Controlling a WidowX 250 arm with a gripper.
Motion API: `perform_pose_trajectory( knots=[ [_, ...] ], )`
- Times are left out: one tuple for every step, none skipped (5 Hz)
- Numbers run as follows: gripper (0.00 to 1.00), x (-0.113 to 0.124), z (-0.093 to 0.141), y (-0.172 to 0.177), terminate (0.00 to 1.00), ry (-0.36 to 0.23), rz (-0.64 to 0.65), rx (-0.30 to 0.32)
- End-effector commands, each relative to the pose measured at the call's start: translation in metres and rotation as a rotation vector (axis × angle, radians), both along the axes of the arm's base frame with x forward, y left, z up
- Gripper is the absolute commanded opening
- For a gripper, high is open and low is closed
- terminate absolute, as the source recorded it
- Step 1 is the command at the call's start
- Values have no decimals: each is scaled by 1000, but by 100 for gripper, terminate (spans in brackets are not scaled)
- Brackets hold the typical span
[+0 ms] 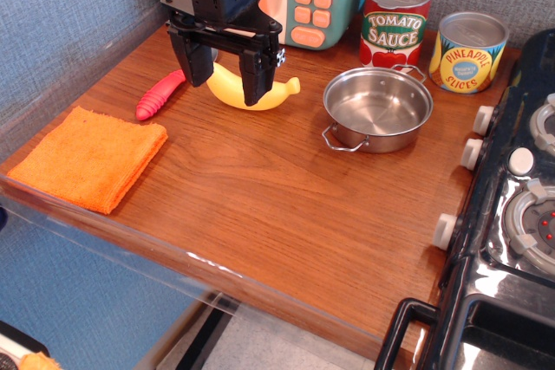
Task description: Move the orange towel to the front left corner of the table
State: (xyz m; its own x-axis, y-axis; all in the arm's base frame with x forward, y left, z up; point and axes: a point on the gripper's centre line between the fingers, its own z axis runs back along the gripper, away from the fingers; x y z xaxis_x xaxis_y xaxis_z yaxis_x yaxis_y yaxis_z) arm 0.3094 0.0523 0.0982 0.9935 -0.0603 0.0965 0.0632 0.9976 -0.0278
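The gripper (227,75) hangs spread and empty above the banana (260,93). The orange towel (89,158) lies flat at the table's (286,205) front left corner; soft, light and limp, it is best pinched at a folded edge.

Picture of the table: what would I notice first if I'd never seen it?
Probably the bright orange towel, lying flat at the front left corner of the table. Then the black gripper, open and hanging over a yellow banana at the back, with a shiny pot to its right.
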Motion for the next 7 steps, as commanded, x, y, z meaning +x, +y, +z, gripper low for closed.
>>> perform_pose_trajectory(
  knots=[
    [100,0,0,0,0,0,0,0],
    [100,-12,6,20,0,-38,13,-45],
    [100,-37,9,46,0,-57,17,-94],
    [100,-71,6,82,0,-83,29,-42],
    [100,-91,-26,112,0,-44,30,-5],
    [100,-90,-55,121,0,-28,21,34],
    [100,-80,-68,131,0,-34,23,15]
  ],
)
